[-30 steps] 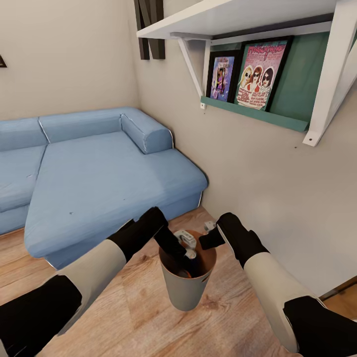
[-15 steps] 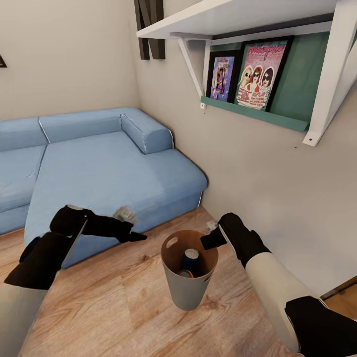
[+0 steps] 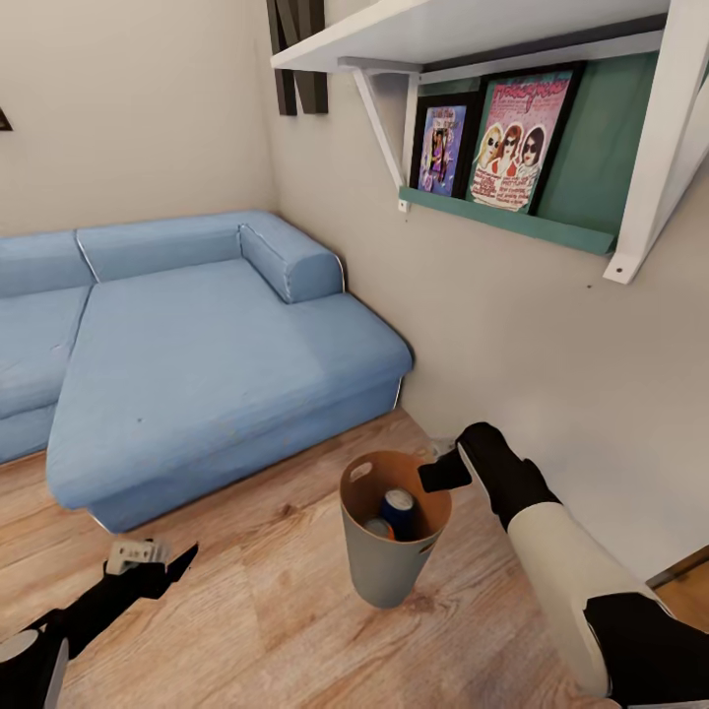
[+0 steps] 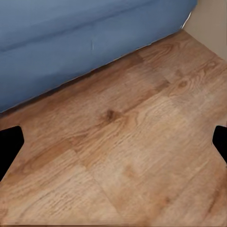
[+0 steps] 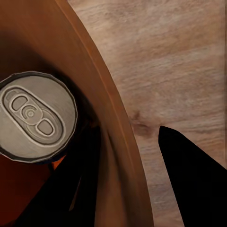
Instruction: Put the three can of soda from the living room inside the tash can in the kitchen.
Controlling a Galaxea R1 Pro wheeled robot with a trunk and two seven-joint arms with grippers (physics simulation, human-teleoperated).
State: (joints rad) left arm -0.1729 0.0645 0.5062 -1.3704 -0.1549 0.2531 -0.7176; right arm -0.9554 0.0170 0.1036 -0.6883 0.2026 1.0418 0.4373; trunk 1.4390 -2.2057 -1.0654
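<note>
No readable text. Two framed posters [image 3: 483, 143] on the green ledge carry pink heading lettering, too blurred to make out. Blue can [image 3: 399, 510] in the bin shows no legible label; can top [image 5: 35, 116] in right wrist view is unmarked.

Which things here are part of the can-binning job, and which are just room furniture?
Job: trash can; blue soda can and orange soda can inside it; right gripper at its rim.
Bystanders: blue sofa; shelf; framed posters.
</note>
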